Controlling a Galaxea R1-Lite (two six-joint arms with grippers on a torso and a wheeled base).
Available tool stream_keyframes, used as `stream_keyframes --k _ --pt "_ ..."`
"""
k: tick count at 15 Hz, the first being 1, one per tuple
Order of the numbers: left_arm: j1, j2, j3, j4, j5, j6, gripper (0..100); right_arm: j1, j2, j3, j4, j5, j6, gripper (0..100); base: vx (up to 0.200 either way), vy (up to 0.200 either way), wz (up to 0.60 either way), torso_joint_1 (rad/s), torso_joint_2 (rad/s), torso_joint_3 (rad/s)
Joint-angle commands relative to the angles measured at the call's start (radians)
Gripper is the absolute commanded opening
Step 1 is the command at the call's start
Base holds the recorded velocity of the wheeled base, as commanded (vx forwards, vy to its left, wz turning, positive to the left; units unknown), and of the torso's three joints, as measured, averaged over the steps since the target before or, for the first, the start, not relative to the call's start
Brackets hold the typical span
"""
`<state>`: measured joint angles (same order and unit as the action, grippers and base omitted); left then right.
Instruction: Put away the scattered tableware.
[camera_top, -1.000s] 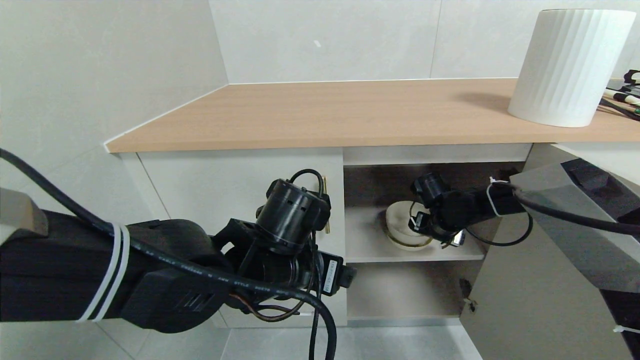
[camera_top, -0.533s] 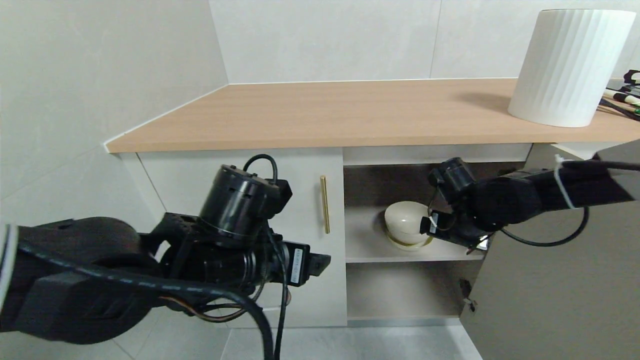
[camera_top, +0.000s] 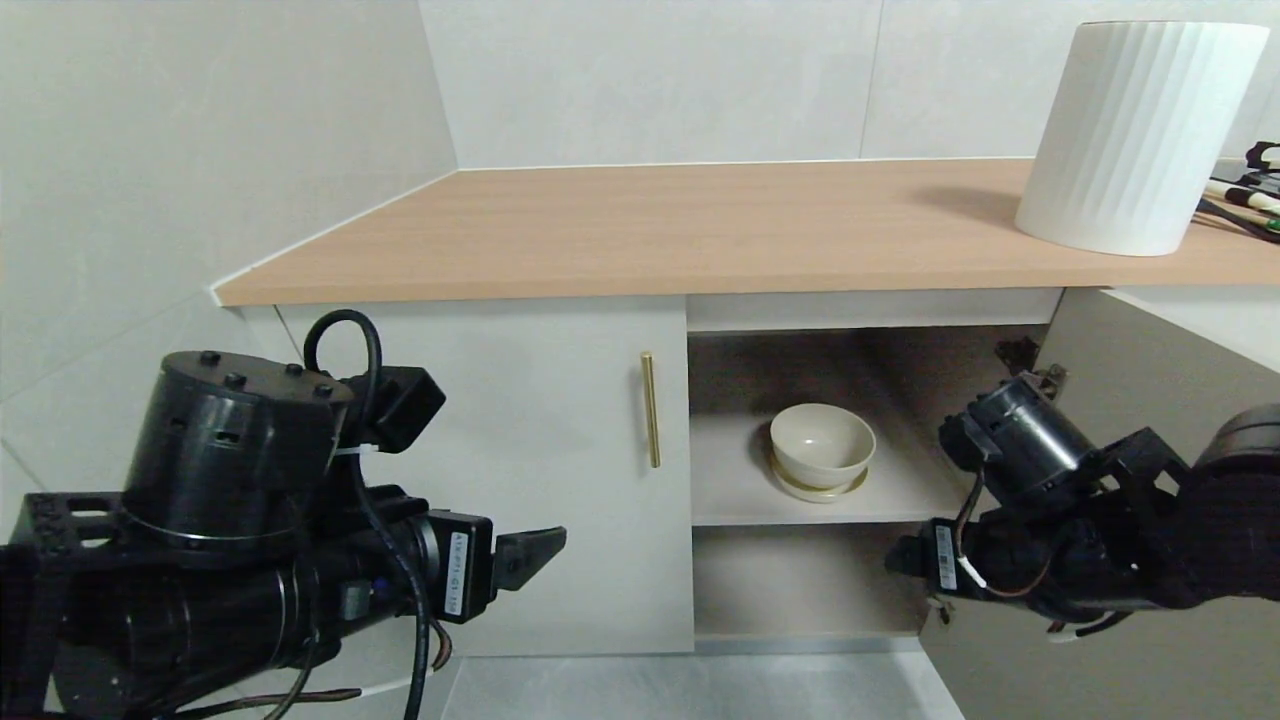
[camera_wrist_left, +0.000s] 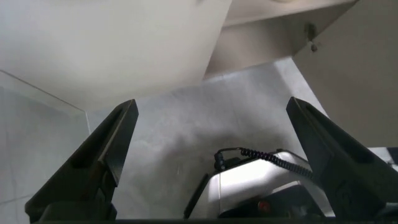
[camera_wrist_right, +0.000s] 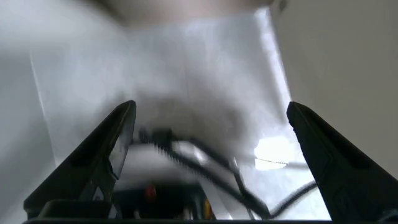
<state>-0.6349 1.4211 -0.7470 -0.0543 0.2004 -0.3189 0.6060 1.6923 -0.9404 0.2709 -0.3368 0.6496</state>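
A cream bowl (camera_top: 820, 445) stands on a small plate (camera_top: 812, 490) on the upper shelf (camera_top: 730, 490) of the open cabinet. My right gripper (camera_top: 908, 558) hangs outside the cabinet, to the right of the bowl, well apart from it. In the right wrist view the gripper (camera_wrist_right: 211, 162) is open with floor and dark cables between its fingers (camera_wrist_right: 102, 158). My left gripper (camera_top: 530, 552) is in front of the shut left door, low down. It is open in the left wrist view (camera_wrist_left: 214, 155), its fingers (camera_wrist_left: 109, 152) wide apart over the floor.
The left cabinet door (camera_top: 520, 430) with a gold handle (camera_top: 648, 410) is shut; the right door (camera_top: 1110, 390) stands open beside my right arm. On the wooden countertop (camera_top: 680, 225) sits a white ribbed cylinder (camera_top: 1135, 135), with some utensils (camera_top: 1245, 190) at the far right. The lower shelf (camera_top: 800, 585) is bare.
My right gripper has drawn back out of the cabinet, up and to the right, leaving the bowl on the shelf. My left arm has pulled back to the left and higher.
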Motion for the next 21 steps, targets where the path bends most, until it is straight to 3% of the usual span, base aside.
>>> stream_keyframes --k 1,15,21 --pt "-0.002 -0.031 0.005 -0.001 0.001 0.0 100 0.023 -0.037 0.029 -0.007 0.001 0.001 100 -0.2 0.0 0.0 -0.002 0.0 -0.002" --pt "-0.011 -0.005 0.006 -0.001 0.002 0.0 100 0.025 -0.033 0.031 -0.012 -0.001 0.001 100 -0.2 0.0 0.0 0.003 0.0 0.001" --pt "-0.009 -0.007 0.008 -0.001 0.001 0.0 100 0.025 -0.086 0.035 -0.009 -0.002 -0.002 100 0.0 0.0 0.0 0.0 0.0 0.0"
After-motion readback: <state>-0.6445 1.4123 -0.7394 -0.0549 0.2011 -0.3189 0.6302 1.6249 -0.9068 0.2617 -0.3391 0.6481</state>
